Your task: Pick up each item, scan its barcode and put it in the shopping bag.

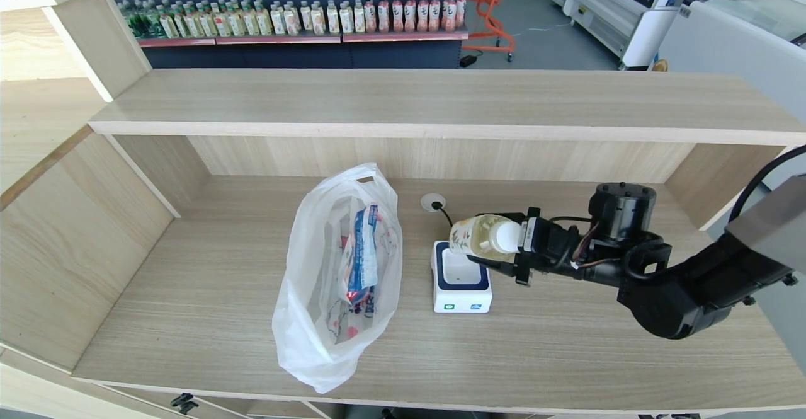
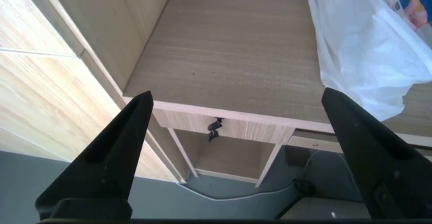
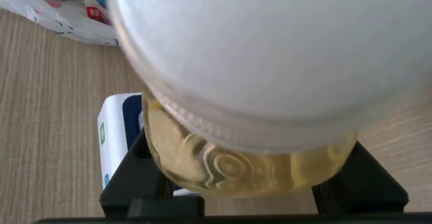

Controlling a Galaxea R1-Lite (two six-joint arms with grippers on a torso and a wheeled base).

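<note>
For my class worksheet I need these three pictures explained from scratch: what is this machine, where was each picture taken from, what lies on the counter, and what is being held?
This is a two-armed robot working at a wooden shop counter. The large picture comes from a camera on its head, looking down. The other two come from cameras on its wrists. On the counter are a white plastic bag with a packet inside, and a small white and blue scanner. The right gripper is shut on a bottle of yellowish drink, held on its side over the scanner. The right wrist camera sees its white cap up close. The left gripper is open and holds nothing, out in front of the counter's near edge.
</note>
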